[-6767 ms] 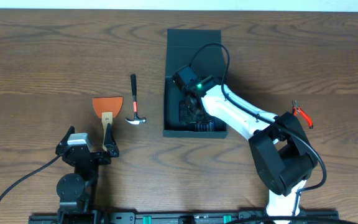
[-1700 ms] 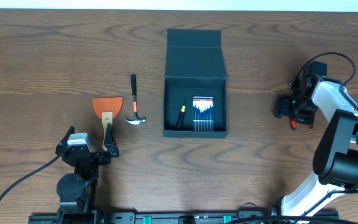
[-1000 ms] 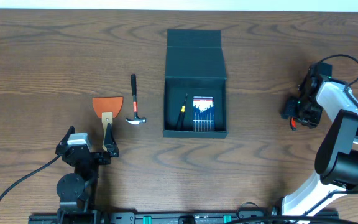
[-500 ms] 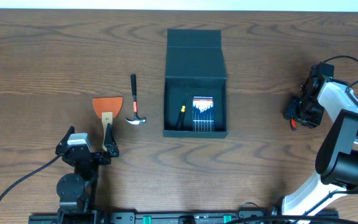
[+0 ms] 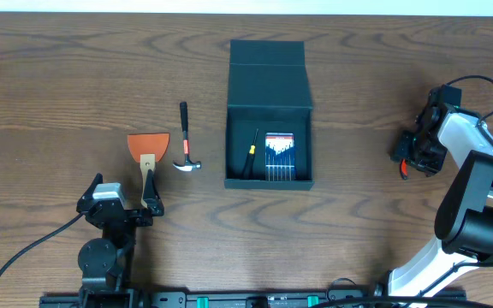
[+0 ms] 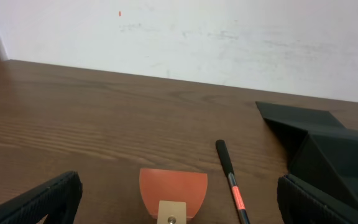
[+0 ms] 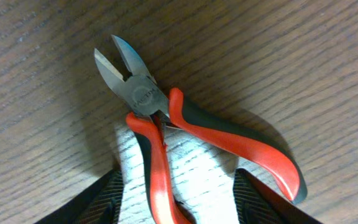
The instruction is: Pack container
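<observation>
**Status: Both Grippers Open, Container Open at Table Centre**

1. Container. The dark teal-green rectangular cardboard container (image 5: 268, 73) lies at the middle of the dark brown wooden table (image 5: 58, 85). Its hinged flap lid is folded back towards the far edge. In my left wrist view the container (image 6: 334, 155) shows at the right edge. Two items lie in it side by side: a slim black tool with a yellow band (image 5: 252, 154) on the left and a flat pack with a red top strip (image 5: 279, 156) on the right.

2. Right gripper. My right gripper (image 5: 416, 154) is well to the right of the container. Its fingers are spread apart (image 7: 179, 205). The red-and-grey-handled side cutters (image 7: 166, 130) lie on the wood below, with one red handle running between my fingers. I cannot tell whether my fingers touch it.

3. Left gripper. My left gripper (image 6: 185, 205) sits near the front left of the table with its fingers wide apart. Just ahead lies the orange-bladed scraper with a pale wooden neck (image 5: 148, 147). The black-handled claw hammer with a red band (image 5: 184, 137) lies between the scraper and the container, apart from both.
</observation>
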